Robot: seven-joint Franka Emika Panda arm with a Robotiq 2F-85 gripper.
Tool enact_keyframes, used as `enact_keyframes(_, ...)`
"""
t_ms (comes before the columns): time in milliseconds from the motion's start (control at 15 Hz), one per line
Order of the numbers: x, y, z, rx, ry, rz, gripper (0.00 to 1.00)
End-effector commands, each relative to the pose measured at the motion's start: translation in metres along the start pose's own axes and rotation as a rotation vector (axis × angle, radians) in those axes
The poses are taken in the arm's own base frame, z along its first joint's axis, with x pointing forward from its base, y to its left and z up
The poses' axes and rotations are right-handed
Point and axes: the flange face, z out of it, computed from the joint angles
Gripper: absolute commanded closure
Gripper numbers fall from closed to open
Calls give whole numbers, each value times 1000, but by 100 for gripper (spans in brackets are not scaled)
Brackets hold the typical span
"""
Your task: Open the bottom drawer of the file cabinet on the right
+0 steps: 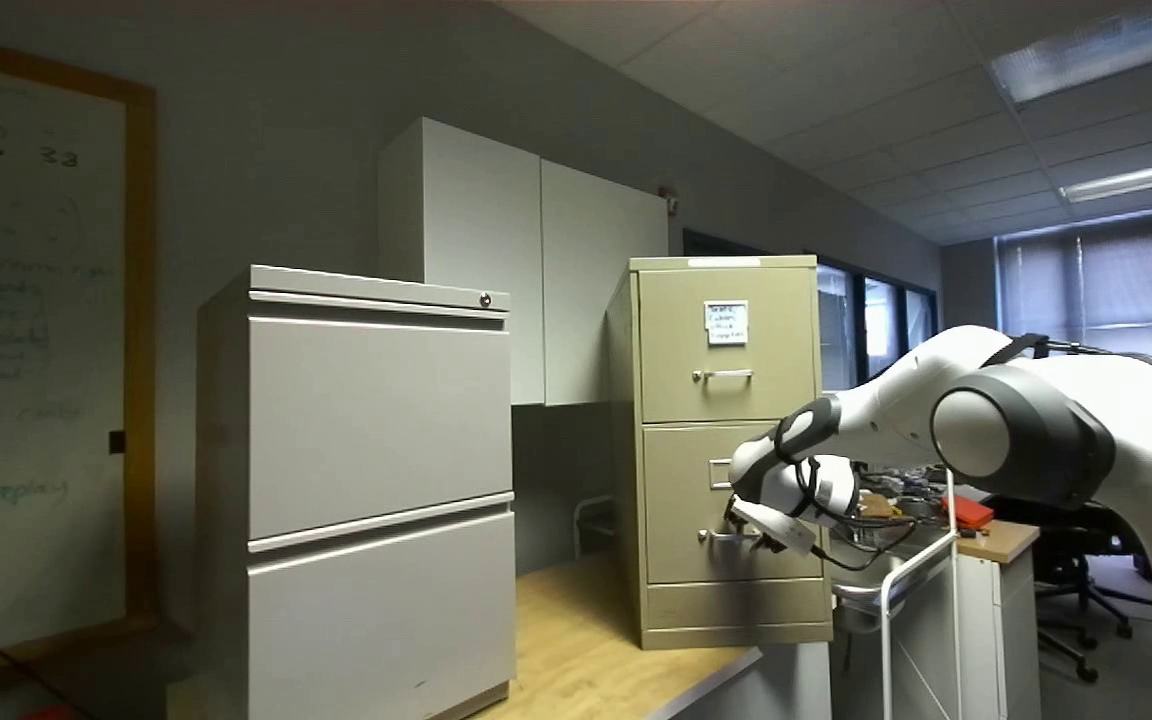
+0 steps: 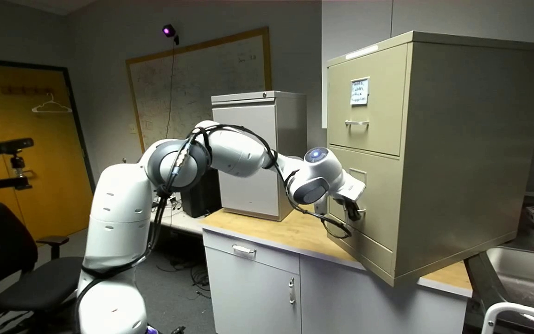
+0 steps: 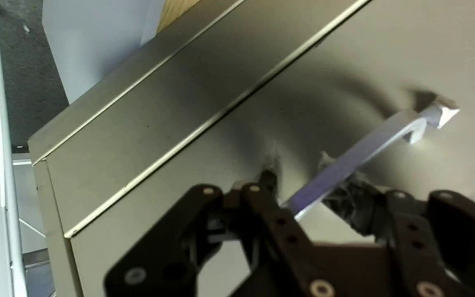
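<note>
By grey walls (image 1: 276, 190), 2 file cabinets (image 1: 681, 440) share a wooden countertop (image 1: 576, 620).

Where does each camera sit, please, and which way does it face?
In an exterior view: nearer the grey cabinet, facing it and the beige cabinet; arm reaching from picture right.
In an exterior view: nearer the sink, facing beige cabinet, whiteboard and door; arm reaching from picture left.
In the wrist view: behind the gripper, which shows at picture bottom, facing the bottom drawer and handle.
Shared in both exterior views: both cabinets, arm, whiteboard.
</note>
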Motion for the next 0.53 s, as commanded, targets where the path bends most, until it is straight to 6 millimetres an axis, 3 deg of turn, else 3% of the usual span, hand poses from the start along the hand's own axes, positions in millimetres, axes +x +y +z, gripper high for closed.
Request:
enact_keyframes(0, -54, 27, -15, 29, -129, -53, 92)
enact_keyframes(267, -56, 37, -19, 98, -117, -20, 92)
enact_keyframes(467, -61, 32, -21, 125, -119, -5, 92)
